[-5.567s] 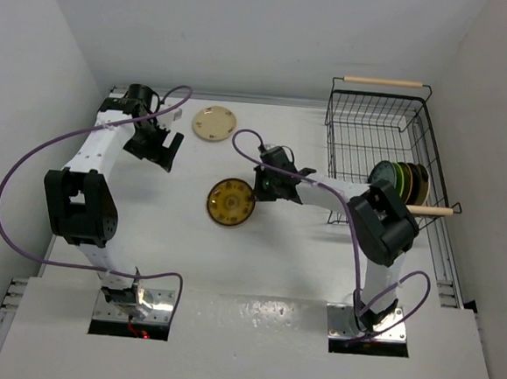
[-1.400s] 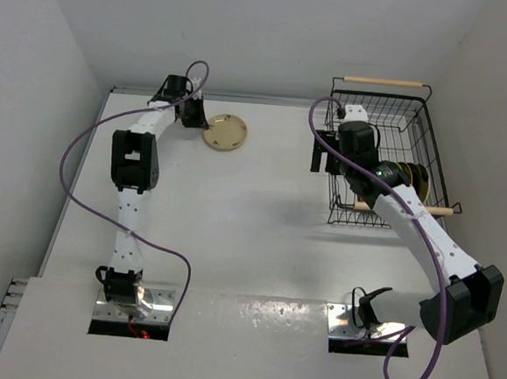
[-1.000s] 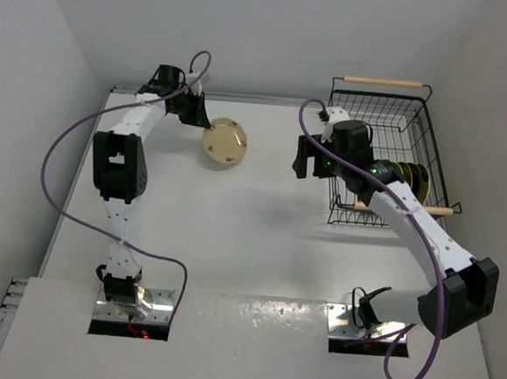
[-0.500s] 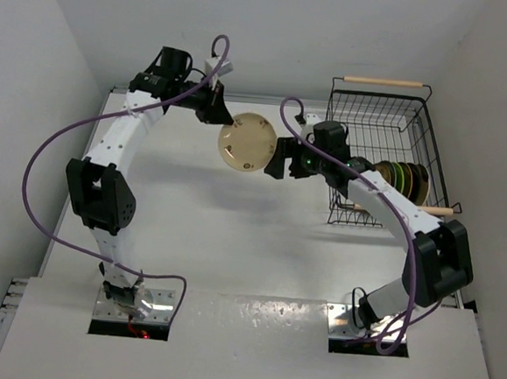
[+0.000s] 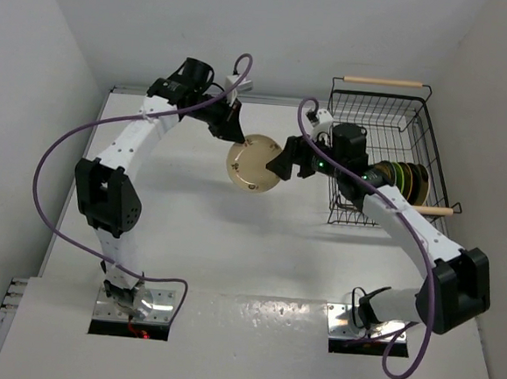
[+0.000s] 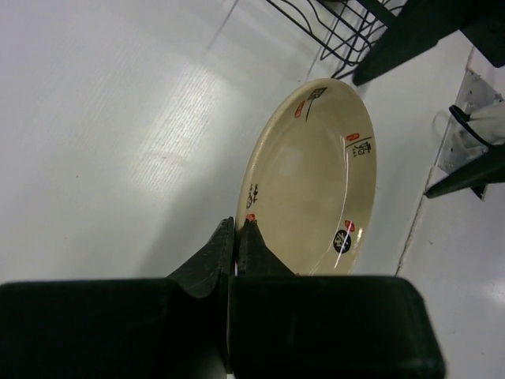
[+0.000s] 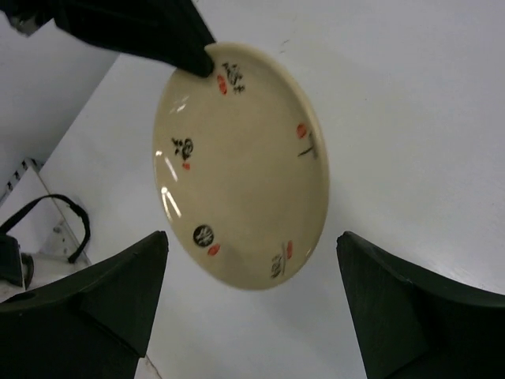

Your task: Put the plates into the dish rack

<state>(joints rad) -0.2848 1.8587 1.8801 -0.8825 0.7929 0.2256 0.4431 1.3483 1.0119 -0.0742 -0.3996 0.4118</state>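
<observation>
Held tilted on edge above surface (image 5: 189, 228), left of rack (image 5: 379, 96): beige plate (image 5: 254, 163). On its far-left rim, left hand (image 5: 237, 137) pinched shut. At plate's right edge, right hand (image 5: 284, 164) spread wide, empty, facing plate, just beside it, not touching. In rack's near end, other plates (image 5: 401, 179) stand upright in row.

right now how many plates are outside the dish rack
1: the beige plate, held by its rim in the left gripper above the table, before the open right gripper. Others could be hidden.
</observation>
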